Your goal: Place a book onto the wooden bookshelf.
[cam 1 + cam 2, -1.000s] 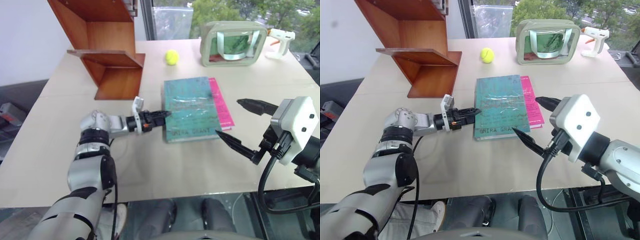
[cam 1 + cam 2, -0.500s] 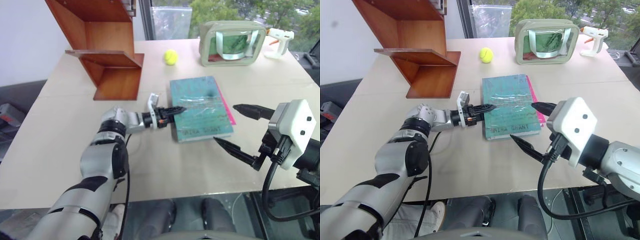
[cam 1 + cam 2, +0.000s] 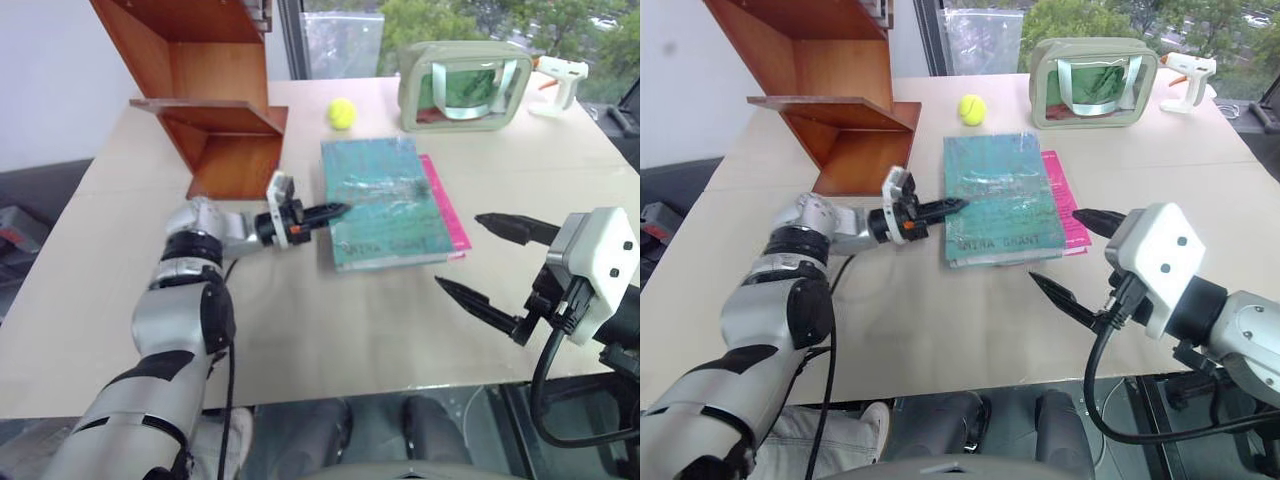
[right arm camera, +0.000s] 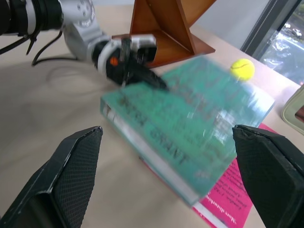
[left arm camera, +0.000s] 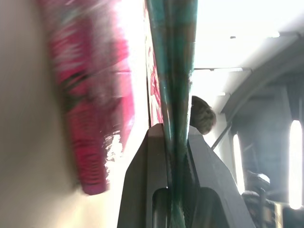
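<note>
A: A pale beige surface (image 3: 300,330) sits by a window with green trees outside. At far left on it stands the wooden bookshelf (image 3: 215,105), reddish-brown and polished, with slanted side panels and a flat shelf.

B: And next to that?

A: The left hand (image 3: 335,210), its two black fingers pressed together on the left edge of the book (image 3: 385,200). The left wrist view shows the teal edge pinched between the fingers (image 5: 147,175).

B: How does the book look?

A: Large, flat, teal-green, with a streaky glossy cover. It lies mid-surface, just right of the shelf unit, its gripped side raised a little, partly over a pink book (image 3: 445,210). Dark lettering runs near its closest edge; in the right eye view it seems to read "MIRA GRANT", though it is not sharp.

B: Behind it?

A: A yellow-green ball (image 3: 343,113), then a pale clear-fronted pouch (image 3: 465,85) and a white glue gun (image 3: 560,75) at the far right corner.

B: The other hand?

A: The right hand (image 3: 490,260) hovers near the front right of the surface, fingers spread wide, holding nothing, apart from both books.
</note>
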{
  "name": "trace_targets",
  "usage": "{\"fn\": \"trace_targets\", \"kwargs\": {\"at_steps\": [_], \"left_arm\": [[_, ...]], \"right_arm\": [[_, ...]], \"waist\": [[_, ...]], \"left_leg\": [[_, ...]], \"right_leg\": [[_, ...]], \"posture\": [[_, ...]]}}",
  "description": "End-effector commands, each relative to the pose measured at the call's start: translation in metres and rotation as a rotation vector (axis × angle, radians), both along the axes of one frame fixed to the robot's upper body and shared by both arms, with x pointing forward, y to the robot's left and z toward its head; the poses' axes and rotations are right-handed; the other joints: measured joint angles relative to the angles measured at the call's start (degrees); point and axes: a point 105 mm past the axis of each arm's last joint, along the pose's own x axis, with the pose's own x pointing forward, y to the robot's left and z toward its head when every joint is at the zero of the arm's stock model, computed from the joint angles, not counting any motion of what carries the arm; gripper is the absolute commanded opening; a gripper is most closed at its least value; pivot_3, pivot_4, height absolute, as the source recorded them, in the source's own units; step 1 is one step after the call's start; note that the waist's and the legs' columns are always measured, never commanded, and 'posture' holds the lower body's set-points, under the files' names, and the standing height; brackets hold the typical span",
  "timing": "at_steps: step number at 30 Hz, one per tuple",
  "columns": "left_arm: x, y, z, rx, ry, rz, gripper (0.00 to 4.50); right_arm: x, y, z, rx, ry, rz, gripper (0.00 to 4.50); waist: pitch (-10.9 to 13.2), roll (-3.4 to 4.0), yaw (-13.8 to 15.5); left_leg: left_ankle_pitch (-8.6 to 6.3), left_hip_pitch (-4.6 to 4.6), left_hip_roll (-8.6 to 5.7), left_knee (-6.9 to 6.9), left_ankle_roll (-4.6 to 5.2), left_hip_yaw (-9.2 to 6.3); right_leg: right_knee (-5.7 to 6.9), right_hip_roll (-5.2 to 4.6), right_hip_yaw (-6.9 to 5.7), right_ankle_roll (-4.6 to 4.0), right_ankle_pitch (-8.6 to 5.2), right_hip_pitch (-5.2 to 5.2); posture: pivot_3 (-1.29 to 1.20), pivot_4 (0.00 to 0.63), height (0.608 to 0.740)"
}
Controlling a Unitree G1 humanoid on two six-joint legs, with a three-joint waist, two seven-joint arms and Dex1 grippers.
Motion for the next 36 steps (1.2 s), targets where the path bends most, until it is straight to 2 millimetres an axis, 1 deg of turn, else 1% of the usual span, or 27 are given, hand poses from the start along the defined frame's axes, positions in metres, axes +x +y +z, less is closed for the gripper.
{"fn": "trace_targets", "kwargs": {"at_steps": [1, 2, 4, 6, 8, 9, 10, 12, 13, 14, 16, 19, 20, 25, 27, 28, 30, 32, 35, 36], "left_arm": [[-0.016, -0.014, 0.076, 0.04, -0.496, -0.025, 0.07], [-0.023, -0.019, 0.092, 0.086, -0.671, 0.002, 0.07], [-0.041, -0.029, 0.11, 0.225, -1.032, 0.021, 0.07], [-0.056, -0.034, 0.117, 0.359, -1.297, -0.001, 0.07], [-0.056, -0.032, 0.126, 0.505, -1.543, 0.05, 0.07], [-0.054, -0.028, 0.131, 0.596, -1.676, 0.075, 0.07], [-0.052, -0.025, 0.133, 0.655, -1.759, 0.082, 0.07], [-0.044, -0.008, 0.158, 0.832, -1.959, 0.167, 0.07], [-0.041, 0.002, 0.168, 0.919, -2.035, 0.212, 0.07], [-0.037, 0.016, 0.179, 1.022, -2.088, 0.234, 0.07], [-0.029, 0.039, 0.183, 1.197, -2.129, 0.208, 0.07], [-0.015, 0.078, 0.189, 1.474, -2.087, 0.19, 0.07], [-0.012, 0.088, 0.19, 1.533, -2.07, 0.186, 0.07], [-0.005, 0.116, 0.18, 1.701, -2.002, 0.065, 0.07], [0.0, 0.138, 0.174, 1.83, -1.894, -0.003, 0.07], [0.003, 0.15, 0.173, 1.907, -1.836, -0.024, 0.07], [0.006, 0.167, 0.176, 2.008, -1.745, -0.015, 0.07], [0.008, 0.176, 0.178, 2.059, -1.699, -0.012, 0.07], [0.016, 0.183, 0.167, 2.09, -1.633, -0.036, 0.07], [0.019, 0.185, 0.16, 2.093, -1.606, -0.057, 0.07]], "right_arm": [[-0.002, -0.001, 0.014, 0.019, -0.085, 0.011, 4.5], [-0.001, -0.001, 0.014, 0.025, -0.089, 0.016, 4.5], [0.001, -0.002, 0.016, 0.035, -0.098, 0.027, 4.5], [0.004, -0.003, 0.018, 0.044, -0.109, 0.04, 4.5], [0.007, -0.004, 0.02, 0.046, -0.119, 0.053, 4.5], [0.009, -0.004, 0.021, 0.049, -0.123, 0.061, 4.5], [0.01, -0.004, 0.022, 0.051, -0.125, 0.066, 4.5], [0.013, -0.004, 0.024, 0.059, -0.13, 0.089, 4.5], [0.015, -0.004, 0.024, 0.059, -0.131, 0.099, 4.5], [0.017, -0.003, 0.023, 0.061, -0.132, 0.11, 4.5], [0.021, -0.002, 0.023, 0.064, -0.134, 0.124, 4.5], [0.027, 0.001, 0.024, 0.071, -0.14, 0.159, 4.5], [0.028, 0.003, 0.024, 0.071, -0.141, 0.17, 4.5], [0.033, 0.007, 0.025, 0.07, -0.157, 0.194, 4.5], [0.034, 0.008, 0.029, 0.07, -0.177, 0.2, 4.5], [0.035, 0.009, 0.031, 0.07, -0.189, 0.202, 4.5], [0.035, 0.011, 0.037, 0.077, -0.219, 0.204, 4.5], [0.036, 0.012, 0.042, 0.087, -0.24, 0.203, 4.5], [0.04, 0.013, 0.05, 0.091, -0.287, 0.18, 4.5], [0.041, 0.014, 0.052, 0.088, -0.298, 0.177, 4.5]], "waist": [[0.02, -0.03, 0.0], [0.06, -0.07, 0.05], [0.05, -0.08, 0.03], [0.04, -0.05, -0.1], [0.03, -0.03, -0.11], [0.03, -0.03, -0.04], [0.04, -0.03, 0.04], [0.05, -0.04, 0.06], [0.08, -0.08, 0.06], [0.1, -0.08, 0.03], [0.11, -0.09, -0.2], [0.09, -0.07, -0.08], [0.1, -0.06, -0.07], [0.13, -0.12, 0.08], [0.2, -0.24, -0.08], [0.21, -0.26, -0.15], [0.21, -0.26, -0.59], [0.22, -0.26, -0.88], [0.22, -0.26, -1.91], [0.22, -0.26, -2.18]], "left_leg": [[0.0, -0.01, 0.0, 0.0, 0.0, 0.0], [0.0, -0.05, 0.01, 0.0, 0.0, 0.0], [0.0, -0.17, 0.02, 0.03, -0.01, -0.04], [0.0, -0.14, 0.02, -0.02, 0.0, 0.01], [-0.01, -0.03, 0.04, -0.08, 0.0, 0.09], [0.0, 0.01, 0.07, -0.1, 0.0, 0.13], [0.0, 0.05, 0.11, -0.11, -0.01, 0.15], [0.0, 0.09, 0.24, -0.12, -0.02, 0.2], [0.0, 0.09, 0.27, -0.11, -0.02, 0.21], [0.0, 0.07, 0.3, -0.1, -0.03, 0.21], [0.0, 0.06, 0.31, -0.1, -0.03, 0.24], [-0.03, 0.1, 0.29, -0.12, 0.02, 0.28], [-0.03, 0.07, 0.29, -0.13, 0.02, 0.27], [-0.04, -0.11, 0.26, -0.04, 0.05, 0.15], [-0.04, -0.34, 0.25, 0.09, 0.04, 0.05], [-0.04, -0.47, 0.25, 0.14, 0.04, 0.02], [-0.04, -0.59, 0.22, 0.16, 0.04, 0.04], [-0.04, -0.6, 0.22, 0.12, 0.04, 0.04], [-0.03, -0.62, 0.23, 0.12, 0.04, 0.02], [-0.03, -0.61, 0.23, 0.12, 0.04, 0.06]], "right_leg": [[-0.01, -0.01, 0.0, 0.0, 0.0, 0.0], [-0.04, -0.03, 0.0, -0.01, 0.0, -0.01], [-0.1, -0.07, -0.1, -0.02, 0.02, -0.03], [-0.18, -0.1, -0.06, -0.03, 0.03, -0.02], [-0.17, -0.09, 0.02, -0.03, 0.03, 0.0], [-0.17, -0.07, 0.05, -0.03, 0.03, 0.01], [-0.15, -0.04, 0.05, -0.06, 0.05, 0.05], [-0.17, 0.06, 0.05, -0.15, 0.11, 0.08], [-0.17, 0.07, 0.05, -0.15, 0.11, 0.08], [-0.18, 0.11, 0.03, -0.18, 0.14, 0.07], [-0.21, 0.15, 0.06, -0.16, 0.19, 0.06], [-0.25, 0.17, 0.13, -0.16, 0.18, 0.06], [-0.28, 0.18, 0.12, -0.16, 0.19, 0.05], [-0.28, 0.19, -0.05, -0.16, 0.19, -0.01], [-0.26, 0.19, -0.2, -0.16, 0.19, -0.15], [-0.25, 0.19, -0.24, -0.15, 0.19, -0.24], [-0.21, 0.19, -0.21, -0.15, 0.19, -0.37], [-0.2, 0.2, -0.23, -0.15, 0.19, -0.41], [-0.17, 0.19, -0.26, -0.15, 0.19, -0.42], [-0.12, 0.2, -0.21, -0.15, 0.19, -0.46]], "posture": [[0.0, 0.15, 0.74], [0.0, 0.15, 0.74], [0.0, 0.15, 0.74], [0.0, 0.15, 0.74], [0.0, 0.15, 0.74], [0.0, 0.15, 0.74], [0.0, 0.15, 0.74], [0.0, 0.15, 0.74], [0.0, 0.15, 0.74], [0.0, 0.15, 0.74], [0.0, 0.15, 0.74], [0.0, 0.15, 0.74], [0.0, 0.15, 0.74], [0.0, 0.15, 0.74], [0.0, 0.15, 0.74], [0.0, 0.15, 0.74], [0.0, 0.15, 0.74], [0.0, 0.15, 0.74], [0.0, 0.15, 0.74], [0.0, 0.15, 0.74]]}}
